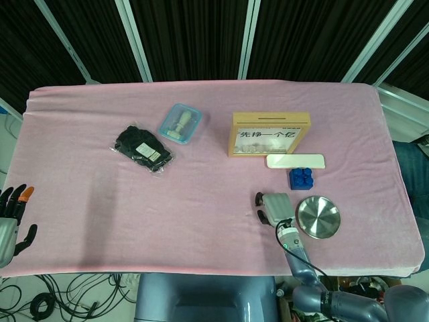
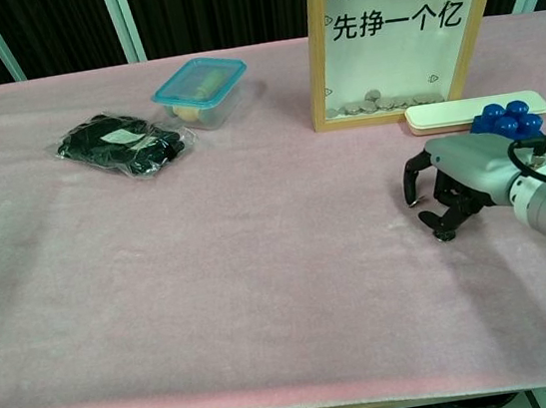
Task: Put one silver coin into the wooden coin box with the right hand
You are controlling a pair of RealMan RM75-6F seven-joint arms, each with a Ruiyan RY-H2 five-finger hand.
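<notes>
The wooden coin box (image 1: 271, 134) (image 2: 406, 34) stands upright at the table's middle back, with a glass front and several coins at its bottom. My right hand (image 1: 275, 208) (image 2: 466, 179) is low over the pink cloth in front of it, palm down. Its fingers arch onto the cloth, and one fingertip (image 2: 412, 199) stays well apart from the thumb (image 2: 445, 233). A silver coin shows under the thumb's tip. My left hand (image 1: 13, 218) hangs off the table's front left corner, fingers spread and holding nothing.
A steel bowl (image 1: 318, 217) sits just right of my right hand. A blue block (image 1: 302, 177) (image 2: 506, 118) and a flat white case (image 1: 295, 161) (image 2: 472, 110) lie between hand and box. A black bag (image 1: 143, 147) and a blue-lidded container (image 1: 180, 123) lie left.
</notes>
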